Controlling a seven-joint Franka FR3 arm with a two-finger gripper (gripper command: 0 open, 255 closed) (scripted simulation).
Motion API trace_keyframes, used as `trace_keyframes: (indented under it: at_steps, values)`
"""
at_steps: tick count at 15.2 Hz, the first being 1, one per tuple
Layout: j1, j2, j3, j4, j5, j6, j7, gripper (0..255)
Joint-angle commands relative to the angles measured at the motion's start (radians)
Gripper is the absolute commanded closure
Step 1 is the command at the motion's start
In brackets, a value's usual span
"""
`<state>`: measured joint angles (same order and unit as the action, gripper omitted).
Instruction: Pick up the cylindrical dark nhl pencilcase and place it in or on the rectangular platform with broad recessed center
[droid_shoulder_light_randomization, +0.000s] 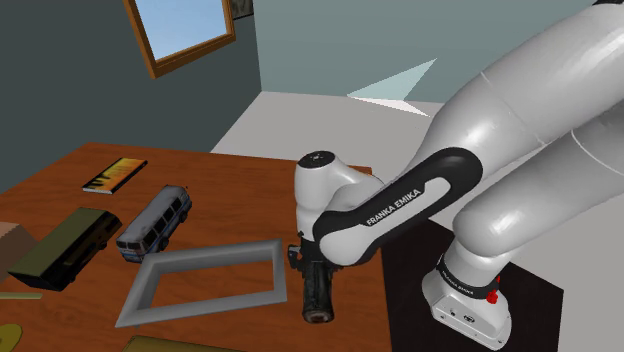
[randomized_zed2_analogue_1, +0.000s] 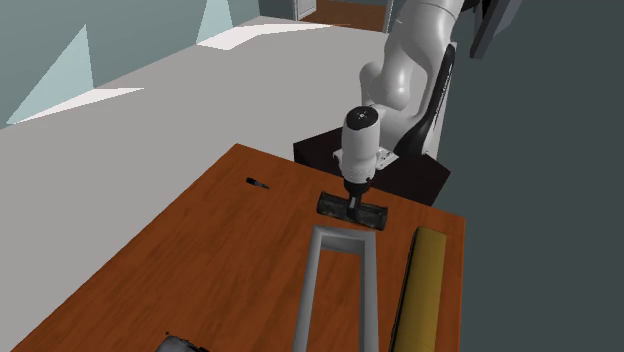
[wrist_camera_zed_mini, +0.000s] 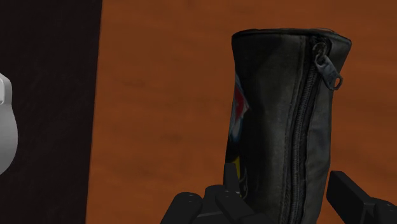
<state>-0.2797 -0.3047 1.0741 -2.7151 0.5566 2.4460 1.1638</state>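
gripper (wrist_camera_zed_mini: 280, 183) reaching down over brown table (droid_shoulder_light_randomization: 240, 190) | fingers clasping dark zipped pencil case (wrist_camera_zed_mini: 273, 102) | grey recessed platform (droid_shoulder_light_randomization: 215, 253) lying just beside it, on shoulder view's left

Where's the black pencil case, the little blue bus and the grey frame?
Black pencil case (wrist_camera_zed_mini: 280, 127): wrist view, on its side, beside the zip.
Blue-grey bus (droid_shoulder_light_randomization: 158, 210): shoulder view, on its wheels.
Grey frame (droid_shoulder_light_randomization: 200, 311): shoulder view, flat on the table.

Pincer (randomized_zed2_analogue_1: 353, 203) downward, arm (droid_shoulder_light_randomization: 400, 205) bent low
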Motion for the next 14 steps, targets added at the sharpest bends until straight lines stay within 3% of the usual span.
trace_keyframes:
  at_steps: [1,14]
  values:
    - [0.027,-0.041,-0.029,0.008,0.019,-0.046,-0.012,255]
    - [0.116,-0.238,-0.182,0.072,0.033,-0.305,-0.036,255]
